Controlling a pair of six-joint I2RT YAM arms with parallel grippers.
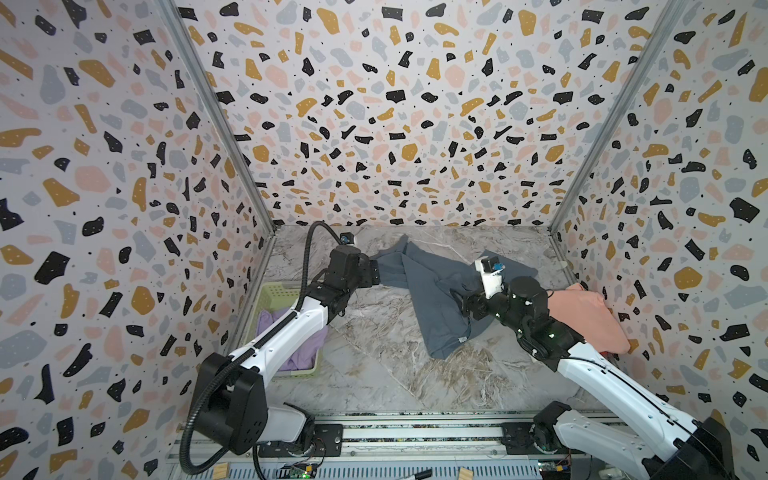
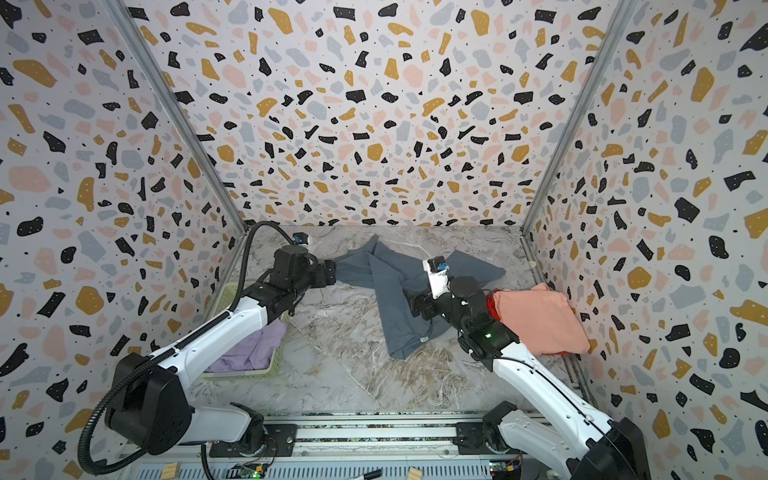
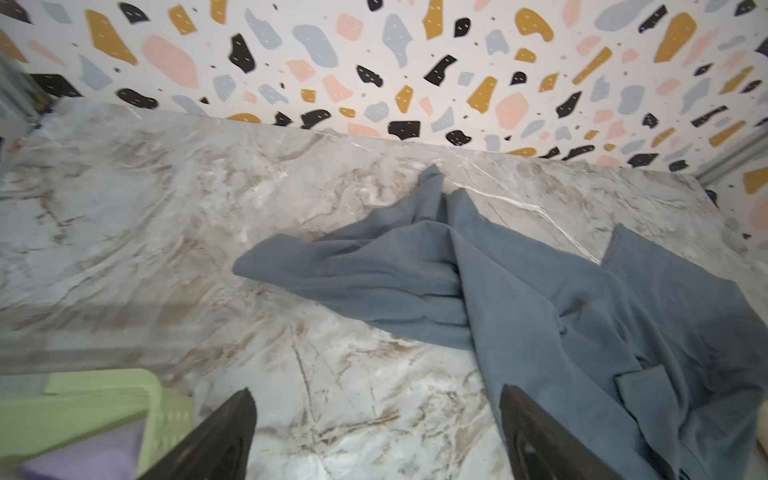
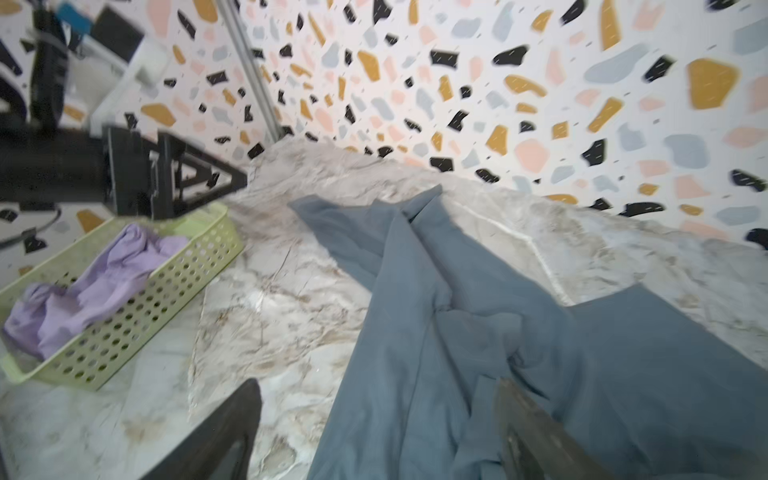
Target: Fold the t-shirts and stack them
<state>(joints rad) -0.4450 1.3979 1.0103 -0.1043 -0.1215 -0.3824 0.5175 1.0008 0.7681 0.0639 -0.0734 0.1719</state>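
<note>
A slate blue-grey t-shirt lies rumpled on the marble table, its small white neck label near the front hem. My left gripper stands open at the shirt's left edge; in the left wrist view bare marble shows between its fingers. My right gripper hangs open over the shirt's middle, with cloth lying loose under the gap. A salmon pink t-shirt lies folded at the right wall on a red one. A lilac t-shirt sits crumpled in the basket.
The pale green lattice basket stands against the left wall, partly under my left arm. Patterned walls close in the table on three sides. Bare marble stretches in front of the slate shirt, up to the rail along the front edge.
</note>
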